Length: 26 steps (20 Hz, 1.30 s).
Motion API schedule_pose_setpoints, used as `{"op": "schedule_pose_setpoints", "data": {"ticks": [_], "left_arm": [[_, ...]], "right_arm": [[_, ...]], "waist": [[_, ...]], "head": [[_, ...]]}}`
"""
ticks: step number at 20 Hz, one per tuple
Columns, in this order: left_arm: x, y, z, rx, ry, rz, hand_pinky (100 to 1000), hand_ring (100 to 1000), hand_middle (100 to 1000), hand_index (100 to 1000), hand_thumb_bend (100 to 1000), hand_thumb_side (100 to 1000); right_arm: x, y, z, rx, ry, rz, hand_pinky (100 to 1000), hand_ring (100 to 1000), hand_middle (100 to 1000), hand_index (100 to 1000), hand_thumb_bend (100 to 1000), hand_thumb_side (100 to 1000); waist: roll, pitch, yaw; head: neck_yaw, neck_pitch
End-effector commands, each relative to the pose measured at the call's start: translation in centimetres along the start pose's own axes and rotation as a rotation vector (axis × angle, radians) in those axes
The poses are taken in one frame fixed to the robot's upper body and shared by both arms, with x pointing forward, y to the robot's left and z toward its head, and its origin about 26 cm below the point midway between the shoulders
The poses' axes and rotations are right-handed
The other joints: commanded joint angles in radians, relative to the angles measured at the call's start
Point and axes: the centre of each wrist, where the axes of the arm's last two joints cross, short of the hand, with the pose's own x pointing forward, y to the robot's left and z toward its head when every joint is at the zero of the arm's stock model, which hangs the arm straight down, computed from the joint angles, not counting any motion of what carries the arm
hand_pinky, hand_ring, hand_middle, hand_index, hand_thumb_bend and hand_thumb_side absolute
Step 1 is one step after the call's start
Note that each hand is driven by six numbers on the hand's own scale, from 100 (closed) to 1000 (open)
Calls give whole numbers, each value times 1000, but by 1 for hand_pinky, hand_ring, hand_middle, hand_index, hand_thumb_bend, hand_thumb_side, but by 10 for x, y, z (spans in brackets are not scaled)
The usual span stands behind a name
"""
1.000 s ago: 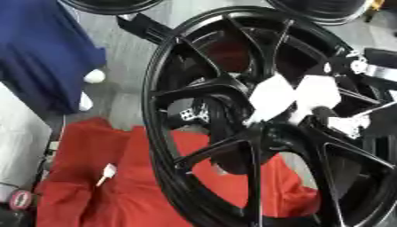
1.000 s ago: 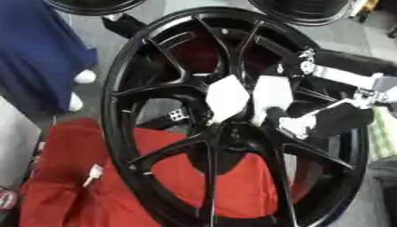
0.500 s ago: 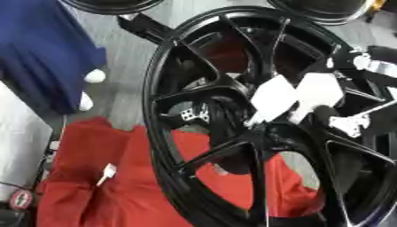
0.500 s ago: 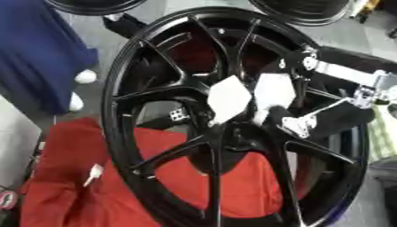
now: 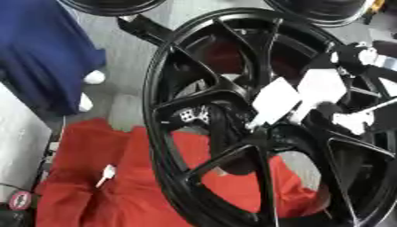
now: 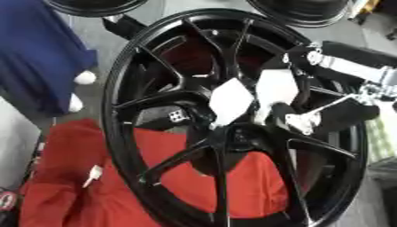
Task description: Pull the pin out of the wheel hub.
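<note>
Item: black spoked wheel (image 6: 147, 80), hub (image 6: 232, 135) at centre; my right hand (image 6: 267, 95) reaching in from 2 o'clock.

My dark fingertips lie at the hub; whether they are apart or clamped on anything I cannot tell. The pin itself I cannot make out. Red cloth (image 5: 93, 177) lies beneath, from 6 to 9 o'clock. Handling advice, as I judge it: settle the fingertips on the pin, then draw straight along the hub axis, clear of the spokes.
</note>
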Motion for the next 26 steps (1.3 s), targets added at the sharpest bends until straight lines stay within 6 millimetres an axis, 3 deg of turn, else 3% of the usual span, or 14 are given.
{"op": "schedule_pose_setpoints", "data": {"ticks": [1,14,20,26], "left_arm": [[7,2,-1,-6,-24,-11,806,773,699,822,148,628],[7,5,0,3,-19,-24,809,775,701,821,142,630],[6,6,1,12,-17,-27,811,775,701,822,140,631],[5,8,3,30,-18,-27,811,774,701,822,137,632]], "right_arm": [[7,-19,6,-1,9,31,425,389,217,288,100,100],[25,-54,10,-34,30,35,398,373,190,262,100,100],[32,-76,22,-150,72,11,375,359,176,252,100,100],[29,-97,47,-386,173,0,382,359,171,254,100,100]], "waist": [[3,-31,-1],[-9,-42,-10],[-5,-44,-23],[11,-40,-47]], "head": [[1,-16],[15,-26],[25,-25],[40,-24]]}}
